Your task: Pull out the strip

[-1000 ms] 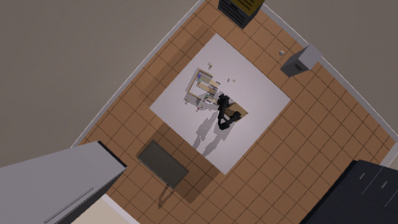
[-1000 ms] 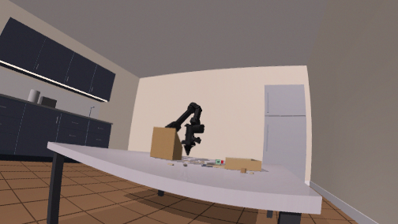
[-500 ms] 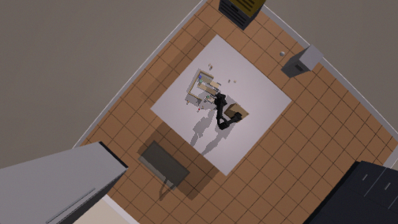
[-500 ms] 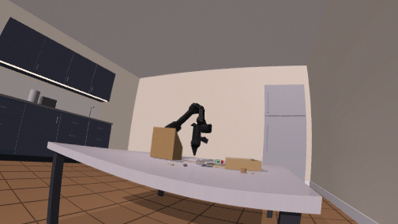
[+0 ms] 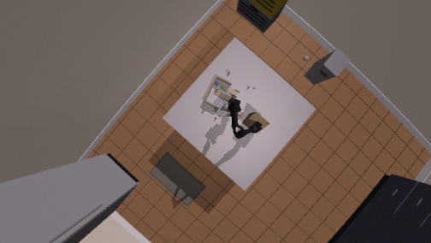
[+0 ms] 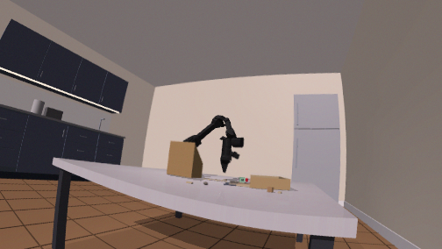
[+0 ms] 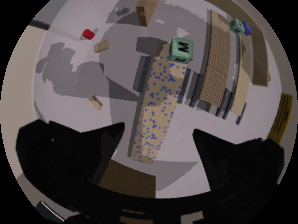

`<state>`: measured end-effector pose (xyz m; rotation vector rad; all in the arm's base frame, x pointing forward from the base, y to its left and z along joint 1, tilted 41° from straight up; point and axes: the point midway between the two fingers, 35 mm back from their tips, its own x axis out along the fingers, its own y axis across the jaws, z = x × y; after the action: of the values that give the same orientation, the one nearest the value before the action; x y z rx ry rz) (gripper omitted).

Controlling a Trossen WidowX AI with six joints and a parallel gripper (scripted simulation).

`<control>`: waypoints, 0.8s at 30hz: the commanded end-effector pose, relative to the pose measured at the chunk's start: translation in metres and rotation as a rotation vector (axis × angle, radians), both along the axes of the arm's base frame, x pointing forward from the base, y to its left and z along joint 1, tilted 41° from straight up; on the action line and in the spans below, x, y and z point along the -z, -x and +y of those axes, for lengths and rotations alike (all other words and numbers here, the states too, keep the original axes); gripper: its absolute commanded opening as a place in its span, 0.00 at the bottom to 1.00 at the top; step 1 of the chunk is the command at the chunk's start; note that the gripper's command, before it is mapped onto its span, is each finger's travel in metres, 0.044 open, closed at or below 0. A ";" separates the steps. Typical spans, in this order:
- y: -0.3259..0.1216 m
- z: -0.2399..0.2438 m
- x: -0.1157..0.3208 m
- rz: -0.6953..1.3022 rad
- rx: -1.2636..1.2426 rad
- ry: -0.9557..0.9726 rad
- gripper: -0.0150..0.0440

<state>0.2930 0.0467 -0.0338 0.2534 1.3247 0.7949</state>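
A green cube labelled M [image 7: 181, 50] [image 5: 226, 105] sits at the far end of a tan strip with blue dots [image 7: 159, 95], toward its right edge. To the right in the wrist view lie a brown woven-patterned strip [image 7: 216, 60] and a plain tan strip [image 7: 241, 92]. A second green cube [image 7: 237, 26] [image 5: 217, 88] is near the far end of these strips; its label is too small to read. My gripper [image 7: 160, 129] [image 6: 224, 170] is open and empty, above the table, with the near part of the dotted strip between its fingers in the wrist view.
Dark rails [image 7: 140, 80] flank the strips. A low tan wall [image 6: 263, 182] [image 7: 260, 62] stands beyond them. A blue piece [image 7: 247, 28] is by the second cube. A red piece [image 7: 88, 34] and small tan blocks [image 7: 102, 46] lie left. A large brown box [image 6: 181, 159] stands by the arm's base.
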 end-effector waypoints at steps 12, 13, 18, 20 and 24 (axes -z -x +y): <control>-0.052 0.002 -0.013 -0.001 0.002 -0.005 1.00; -0.055 0.002 -0.014 -0.002 0.002 -0.005 1.00; -0.072 0.003 -0.018 -0.003 0.002 -0.005 1.00; -0.079 0.003 -0.019 -0.003 0.002 -0.005 1.00; -0.093 0.004 -0.023 -0.004 0.002 -0.005 1.00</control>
<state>0.3741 0.0492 -0.0141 0.2513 1.3192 0.7951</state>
